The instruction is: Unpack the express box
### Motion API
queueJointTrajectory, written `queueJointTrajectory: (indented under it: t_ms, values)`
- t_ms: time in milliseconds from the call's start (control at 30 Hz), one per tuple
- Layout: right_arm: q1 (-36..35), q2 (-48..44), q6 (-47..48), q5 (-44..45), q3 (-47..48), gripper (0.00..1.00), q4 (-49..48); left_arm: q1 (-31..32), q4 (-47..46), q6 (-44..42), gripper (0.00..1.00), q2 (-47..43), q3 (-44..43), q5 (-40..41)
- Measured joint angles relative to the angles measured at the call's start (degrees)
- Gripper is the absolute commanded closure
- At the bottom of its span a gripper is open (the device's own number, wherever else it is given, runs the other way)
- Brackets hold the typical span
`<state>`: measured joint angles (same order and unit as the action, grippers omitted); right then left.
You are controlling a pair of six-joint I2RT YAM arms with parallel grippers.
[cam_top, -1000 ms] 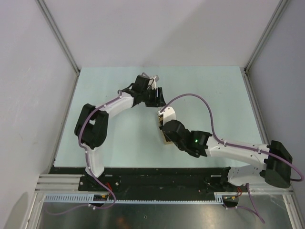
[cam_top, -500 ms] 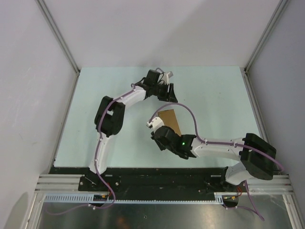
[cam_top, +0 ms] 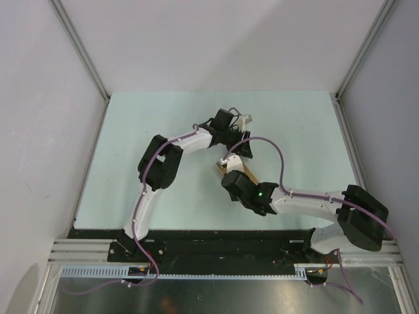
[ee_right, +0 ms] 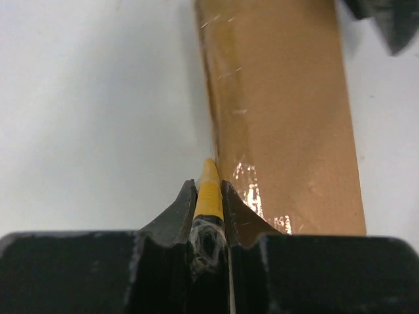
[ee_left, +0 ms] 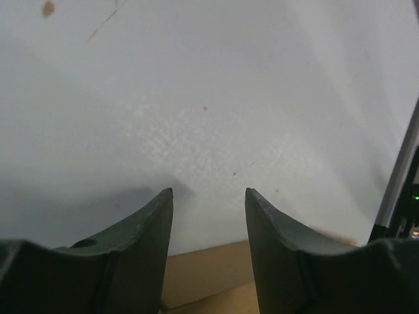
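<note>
The express box [ee_right: 281, 118] is a flat brown carton with glossy tape on top, lying on the table. In the top view it [cam_top: 251, 176] is mostly hidden under the two wrists. My right gripper [ee_right: 209, 184] is shut on the yellow-and-black utility knife [ee_right: 209, 196], whose tip touches the box's left edge. In the top view the right gripper [cam_top: 230, 173] sits over the box's near end. My left gripper [ee_left: 208, 191] is open and empty just above the box's far end [ee_left: 209, 278]; in the top view it [cam_top: 243, 148] hovers at that end.
The pale green table [cam_top: 131, 170] is bounded by grey side walls and metal frame posts [cam_top: 78, 46]. The table's near edge shows at the right edge of the left wrist view. The purple cable [cam_top: 278, 160] of the right arm arcs above the box.
The left arm has swung rightward and nearer, down to the box's far end. The right wrist has shifted and turned, and the box has changed place and angle beneath it.
</note>
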<state>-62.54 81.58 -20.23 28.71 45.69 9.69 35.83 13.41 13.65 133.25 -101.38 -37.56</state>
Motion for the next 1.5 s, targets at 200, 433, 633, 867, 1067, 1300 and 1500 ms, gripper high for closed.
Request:
queueJointTrajectory:
  t_ms: [200,433,633,867,1067,1300,1500]
  values:
    - [3.2,-5.9,-3.2,3.0,-2.4,1.00,3.7,-0.3,-2.2,-1.2,0.49,-1.3,5.4,1.5]
    - [8.1,-12.6,-5.7,3.1,-7.2,1.00,5.6,-1.3,-3.0,-2.0,0.51,-7.5,14.2,4.6]
    - [12.6,-13.9,-5.9,4.5,-8.8,1.00,5.0,-1.5,-3.4,-2.3,0.55,-11.0,19.6,4.6]
    - [17.5,-13.2,-5.6,4.3,-9.6,1.00,2.3,-0.8,-2.3,-1.8,0.61,-17.0,28.3,4.5]
    - [20.7,-11.6,-4.5,2.5,-9.7,1.00,-0.7,-0.5,-1.2,-0.2,0.62,-22.3,34.6,6.6]
    - [25.0,-11.1,-3.5,0.0,-9.7,1.00,-3.9,-0.6,-0.1,2.4,0.56,-27.6,36.2,12.5]
    - [28.1,-9.4,-1.9,-2.9,-9.8,1.00,-8.2,-2.4,-0.3,6.5,0.47,-30.1,35.1,14.9]
